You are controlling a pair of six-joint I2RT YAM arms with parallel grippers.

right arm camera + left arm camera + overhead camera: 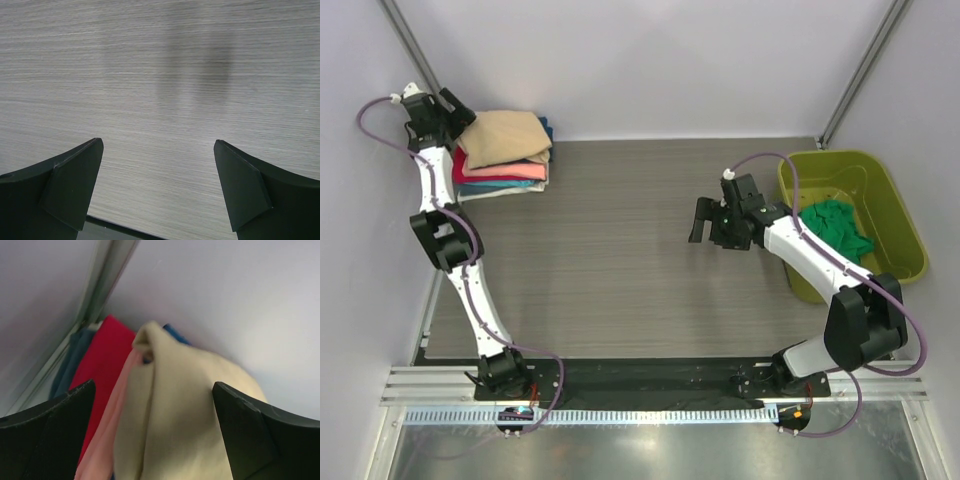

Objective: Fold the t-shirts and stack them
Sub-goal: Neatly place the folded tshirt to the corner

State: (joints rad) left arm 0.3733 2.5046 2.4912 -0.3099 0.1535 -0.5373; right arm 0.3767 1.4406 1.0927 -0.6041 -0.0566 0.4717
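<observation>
The lime-green tub (898, 215) sits on the right side of the table (620, 250). One emerald green t-shirt (835, 228) is in it. That shirt is all bunched up and wrinkly, not folded. It lies near the left side of the tub, and the right arm reaches across in front of part of it.

The other t-shirts are in a stack (505, 160) at the far left corner of the table, next to the wall. They are folded flat, one on top of another. The tan t-shirt (505, 137) is on top, and it looks puffy and a bit lumpy. Under it you can see the edges of a red one (480, 170) and a teal one (500, 185). A bit of blue (548, 128) peeks out at the back.

The left gripper (450, 112) is at the left edge of the stack. Its fingers are spread wide, and the tan t-shirt (185, 415) sits in between them. It is not pinched.

The right gripper (705, 220) is over the middle of the bare table, well away from the stack. Its fingers are spread wide too, and they hold nothing.
</observation>
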